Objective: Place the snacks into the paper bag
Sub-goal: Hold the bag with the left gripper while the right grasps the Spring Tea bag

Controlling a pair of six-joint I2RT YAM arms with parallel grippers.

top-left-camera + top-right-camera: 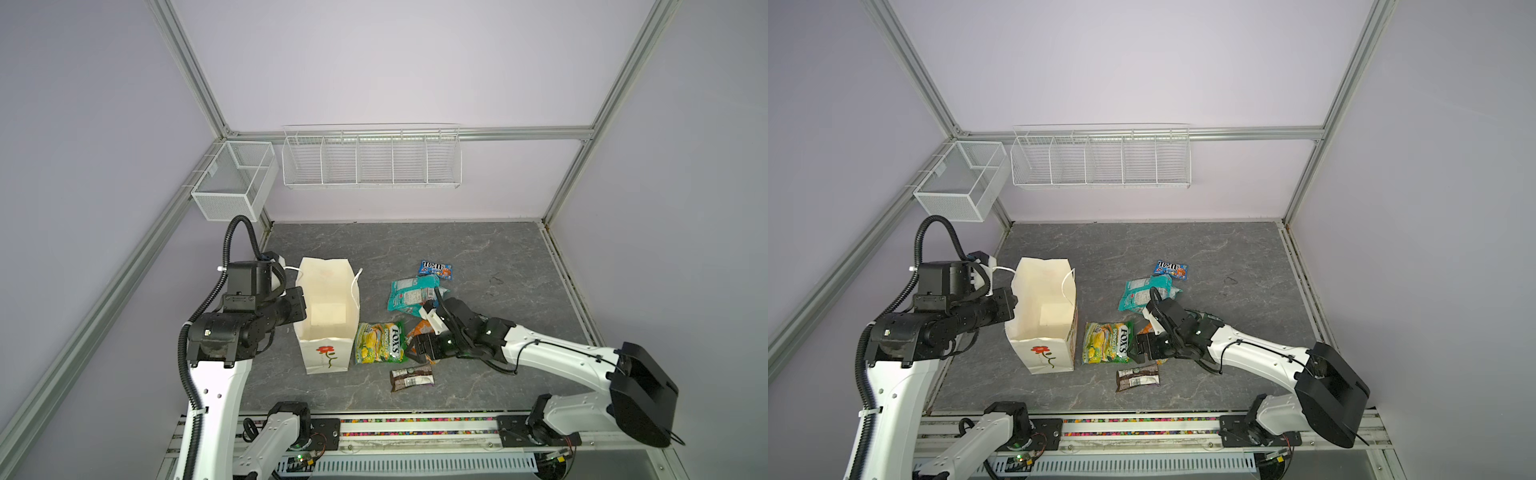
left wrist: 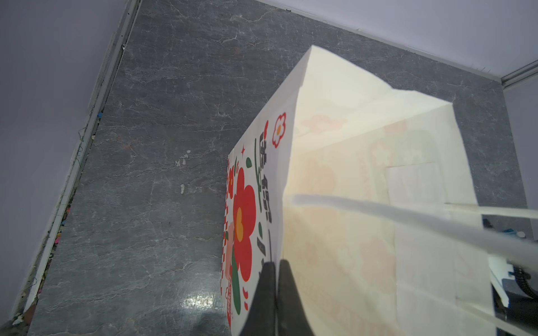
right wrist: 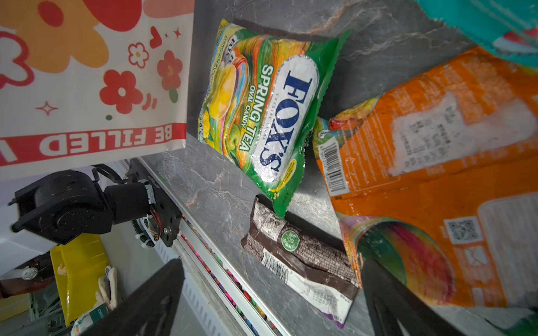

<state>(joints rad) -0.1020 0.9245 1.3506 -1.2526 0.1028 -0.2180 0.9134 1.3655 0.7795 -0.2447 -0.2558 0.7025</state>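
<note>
Left wrist view: the left gripper [image 2: 275, 266] is cut off at the frame edge. Only two dark finger ends show, pressed together on the rim of the paper bag [image 2: 334, 180], pinching its side wall. A white cord handle [image 2: 407, 216] crosses close to the lens, blurred. The outer print of red flowers and green leaves sits at a steep angle, and its lettering is unreadable. The inside is cream, with the floor panel visible and nothing lying on it.

Both top views: the bag stands upright and open on the left part of the grey tabletop [image 1: 478, 249], with a red flower on a green stem on its near face.

The right gripper [image 1: 415, 351] is low over the snacks with jaws spread wide and nothing clamped. It hides most of the orange bag [image 1: 419, 329]. The right wrist view shows that bag's back with a barcode and QR code. One finger overlaps its edge, and I cannot tell whether they touch.

The FOX'S bag [image 1: 380, 343] lies flat, label up, just beside the paper bag. The brown bar [image 1: 412, 379] is crumpled and lies nearest the front. The teal bag [image 1: 409, 295] is partly covered by the wrist. The M&M's pack [image 1: 435, 269] lies farthest back. All five lie on the tabletop.
</note>
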